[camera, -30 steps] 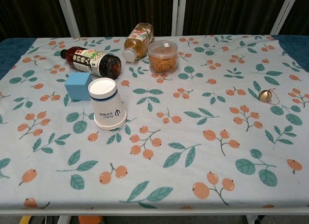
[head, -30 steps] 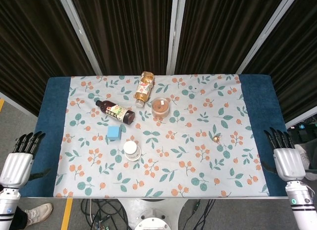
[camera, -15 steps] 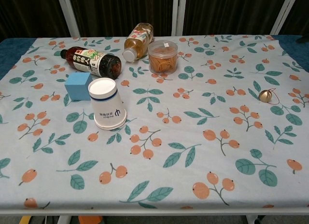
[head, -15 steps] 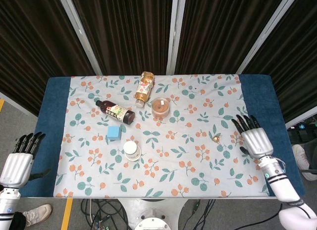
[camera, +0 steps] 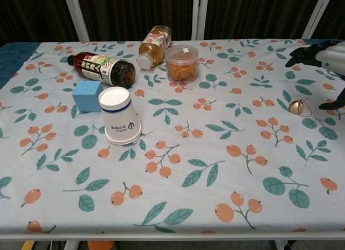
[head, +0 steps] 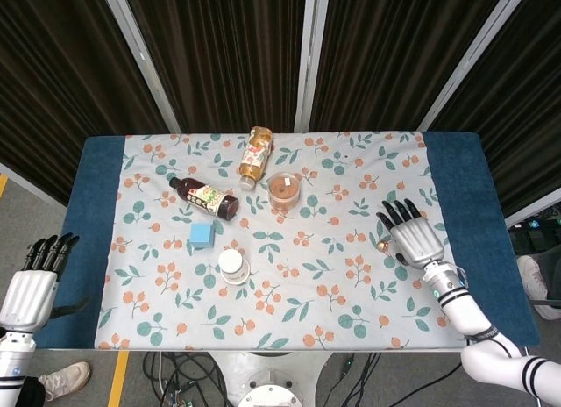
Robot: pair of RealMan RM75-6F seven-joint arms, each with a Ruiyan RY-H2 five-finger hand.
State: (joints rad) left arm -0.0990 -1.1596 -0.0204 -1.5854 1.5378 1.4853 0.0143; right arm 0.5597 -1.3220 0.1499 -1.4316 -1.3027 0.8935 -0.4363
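The small brass bell [camera: 295, 106] is lying on the floral tablecloth [camera: 215, 169] near the right edge, its thin red loop trailing toward the rim. The right hand [head: 414, 239] is hovering just above and beside it — fingers spread, palm down, holding nothing; in the chest view only its fingertips [camera: 303, 52] and thumb are entering at the right border.

Judging from this posture, the step in hand is a reach-and-grasp on the bell. To do it well:

- The hand should be coming down centred over the bell, not over the loop.
- The bell is round and likely to roll, so thumb and fingers should be closing from opposite sides at once.
- The cloth may be bunching if the fingertips are dragging — a light touch is advisable.

The left hand [head: 33, 289] is hanging off the table's left edge, fingers extended together and empty. Well apart from the bell are standing an upturned paper cup [camera: 119, 116], a blue block [camera: 87, 95], two lying bottles and a jar of rubber bands [camera: 181, 63].
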